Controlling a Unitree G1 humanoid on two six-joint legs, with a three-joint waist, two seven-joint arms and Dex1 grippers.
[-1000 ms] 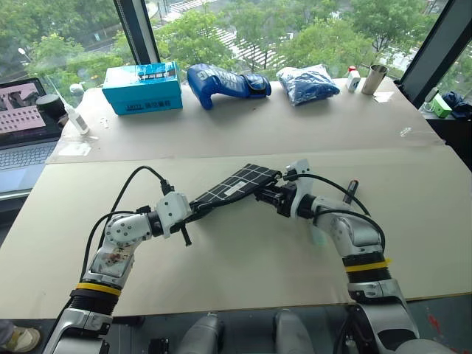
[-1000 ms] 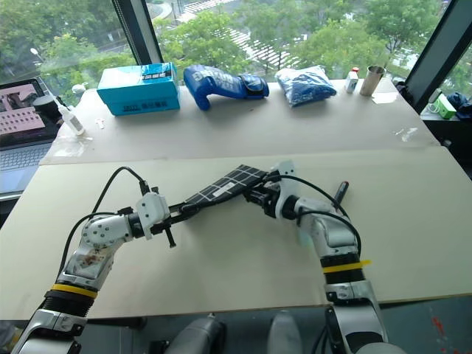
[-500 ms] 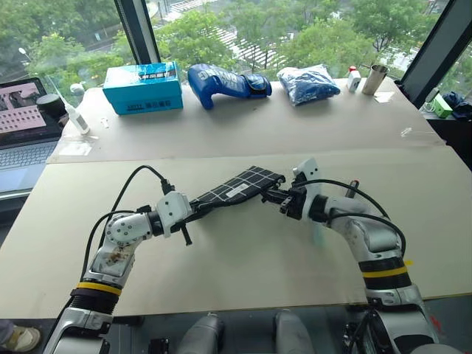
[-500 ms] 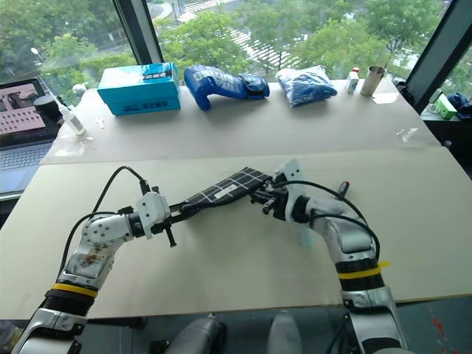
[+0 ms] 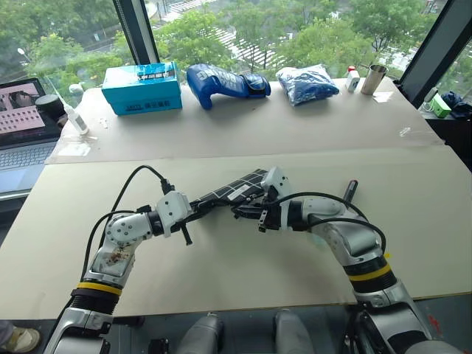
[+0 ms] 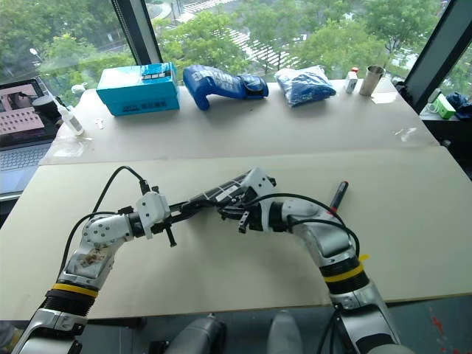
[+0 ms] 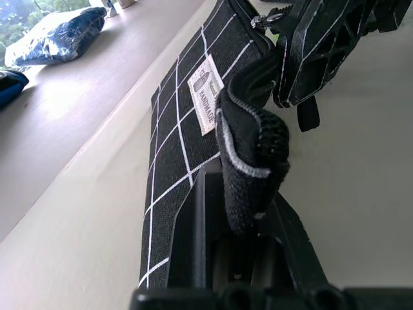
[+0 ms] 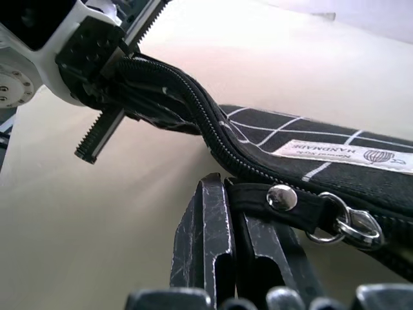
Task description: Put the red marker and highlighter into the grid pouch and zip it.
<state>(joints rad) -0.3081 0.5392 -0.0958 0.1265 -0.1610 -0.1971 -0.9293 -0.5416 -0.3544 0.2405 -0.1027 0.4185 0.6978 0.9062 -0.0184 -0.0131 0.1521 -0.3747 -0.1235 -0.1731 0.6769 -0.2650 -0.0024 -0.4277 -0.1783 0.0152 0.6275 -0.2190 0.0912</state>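
The grid pouch [image 5: 236,190] hangs above the tan table [image 5: 221,273], stretched between the two grippers. The left gripper [image 7: 248,194] has its jaws clamped on the pouch's end, the fabric bunched between them. The right gripper [image 8: 226,248] has its jaws pinched on the black strap of the zipper pull [image 8: 303,206], just beside the metal ring.

The red marker [image 6: 337,196] lies on the table to the right of the arms, well apart from the pouch. I cannot make out the highlighter anywhere, so it may already be inside, or hidden behind an arm.

What could go wrong from here: if the pull is being drawn shut, the zip would close with the marker left out (a step skipped). The strap is thin and soft, so it could slip out of the right gripper's pinch under tension. The left grip is on a crumpled fold right at the zipper's end, and a hard tug could drag the fabric free or jam the slider against the bunched cloth. With the pouch in the air, anything inside could tip out of an open mouth.

The small white label [image 7: 205,93] reads "HANDMADE"; the finer script on it is too small to read.
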